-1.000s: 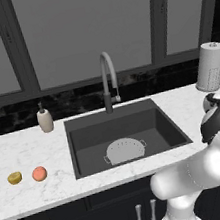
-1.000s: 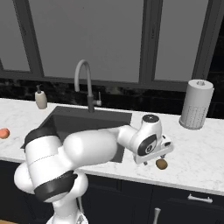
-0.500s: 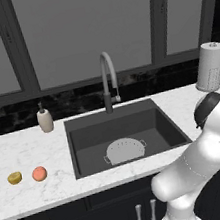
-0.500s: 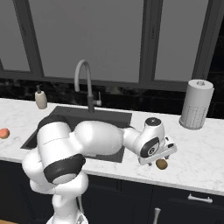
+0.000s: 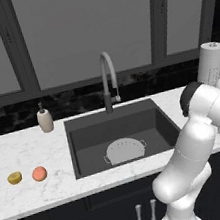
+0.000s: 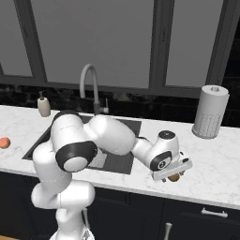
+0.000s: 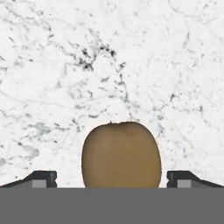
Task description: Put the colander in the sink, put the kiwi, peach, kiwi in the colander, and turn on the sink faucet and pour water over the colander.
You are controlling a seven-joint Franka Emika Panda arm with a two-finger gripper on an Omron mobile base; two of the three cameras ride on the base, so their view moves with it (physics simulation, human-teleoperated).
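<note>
Hand view shows my gripper [image 7: 112, 183] spread wide, its fingertips [image 7: 41, 178] standing on either side of a brown kiwi [image 7: 121, 154] without touching it. That kiwi [image 6: 174, 177] lies on the marble counter [image 6: 211, 164] near its front edge, right of the sink [image 5: 118, 133]. The colander [image 5: 125, 150] sits on the sink's floor. Near the counter's left end, the peach [image 5: 39, 173] rests just beside a yellowish fruit [image 5: 14, 177].

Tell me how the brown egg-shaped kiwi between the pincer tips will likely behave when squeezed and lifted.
The brown egg-shaped kiwi is rounded with no flat side, so it would probably roll on the white marble counter if nudged. Its curved flanks may slip unless the pincer closes centred. It looks small, so probably light.
</note>
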